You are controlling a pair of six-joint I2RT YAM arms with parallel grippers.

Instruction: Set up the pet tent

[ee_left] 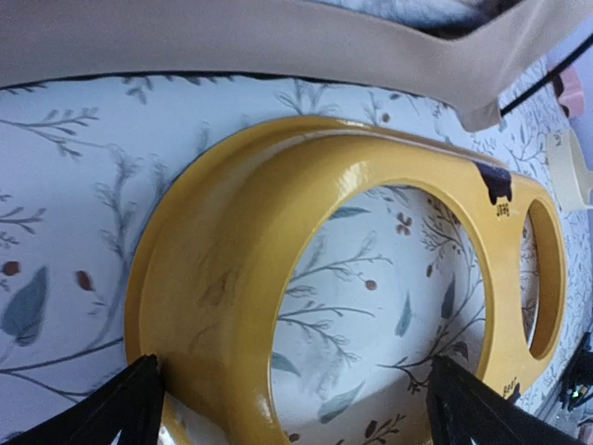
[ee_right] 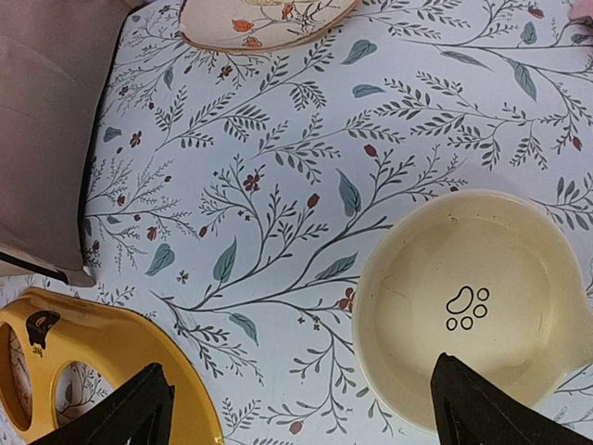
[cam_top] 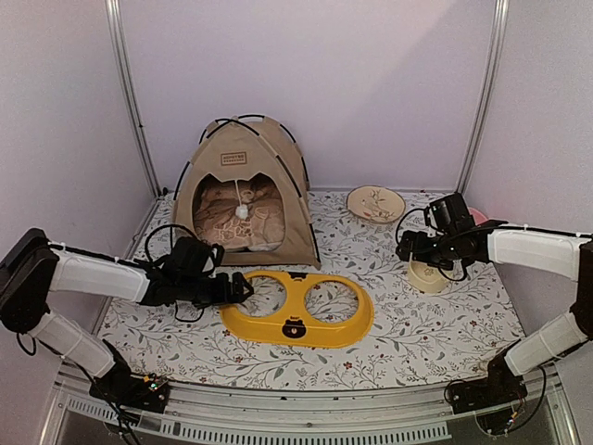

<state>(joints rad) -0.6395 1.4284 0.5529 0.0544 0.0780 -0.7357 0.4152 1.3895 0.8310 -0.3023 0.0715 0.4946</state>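
Note:
The pet tent [cam_top: 243,190] stands upright at the back left of the floral mat, beige with thin black poles, a brown label [cam_top: 233,159] and a white pom-pom [cam_top: 242,211] hanging in its arched doorway. A patterned cushion lies inside. Its beige fabric edge [ee_left: 278,42] crosses the top of the left wrist view and fills the left side [ee_right: 46,130] of the right wrist view. My left gripper [cam_top: 239,289] [ee_left: 295,406] is open in front of the tent, its fingers either side of the yellow tray's left end. My right gripper [cam_top: 408,248] [ee_right: 296,408] hangs open and holds nothing, right of the tent.
A yellow two-hole tray [cam_top: 296,313] [ee_left: 222,269] [ee_right: 93,357] lies in front of the tent. A cream paw-print bowl [cam_top: 428,276] [ee_right: 473,306] sits under my right gripper. A floral dish [cam_top: 375,204] [ee_right: 264,19] lies at the back right. Walls enclose three sides.

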